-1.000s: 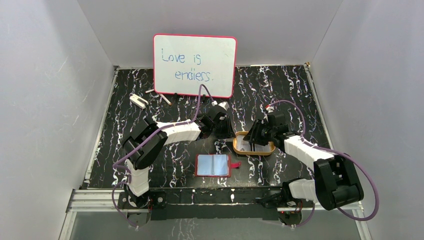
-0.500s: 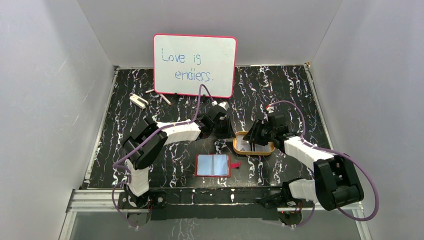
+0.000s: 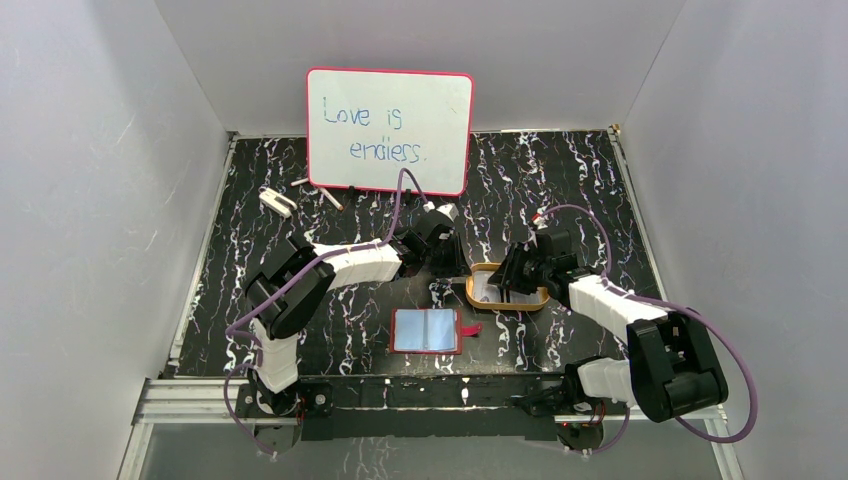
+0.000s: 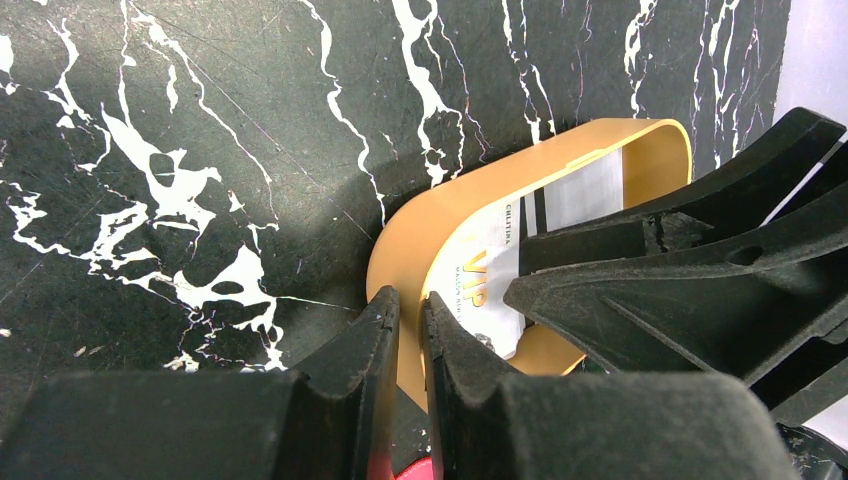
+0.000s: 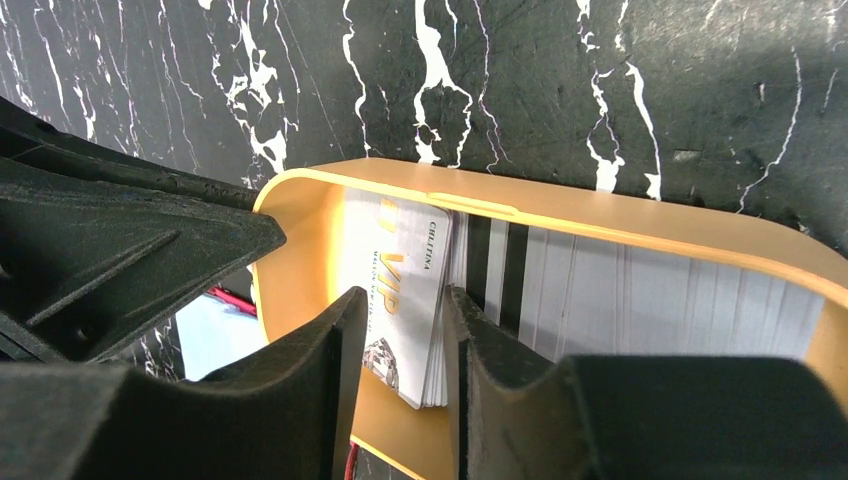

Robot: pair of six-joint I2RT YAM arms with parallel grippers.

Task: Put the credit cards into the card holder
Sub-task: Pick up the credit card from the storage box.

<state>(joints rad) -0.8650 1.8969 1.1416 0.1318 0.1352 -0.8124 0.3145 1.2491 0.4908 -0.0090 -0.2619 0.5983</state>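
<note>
The credit cards [image 5: 400, 290] are a small stack of whitish cards with gold "VIP" print, leaning at the left end of the orange-rimmed tray [image 3: 478, 297]. My right gripper [image 5: 402, 318] reaches into the tray, its jaws a narrow gap apart around the stack. The stack's edge lies against the right finger [image 5: 470, 330]; a gap shows at the left finger. My left gripper [image 4: 410, 310] is shut on the tray's end rim [image 4: 470, 200]. The card holder [image 3: 428, 331], a dark-red wallet, lies open in front of the tray, its grey-blue lining up and its red tab to the right.
A pink-framed whiteboard [image 3: 390, 130] stands at the back. A small white object [image 3: 276, 201] and a marker [image 3: 331, 198] lie at the back left. White flat pieces with dark stripes [image 5: 640, 290] fill the rest of the tray.
My right gripper has shifted slightly right and down over the tray. The left arm, the tray and the wallet have not moved.
</note>
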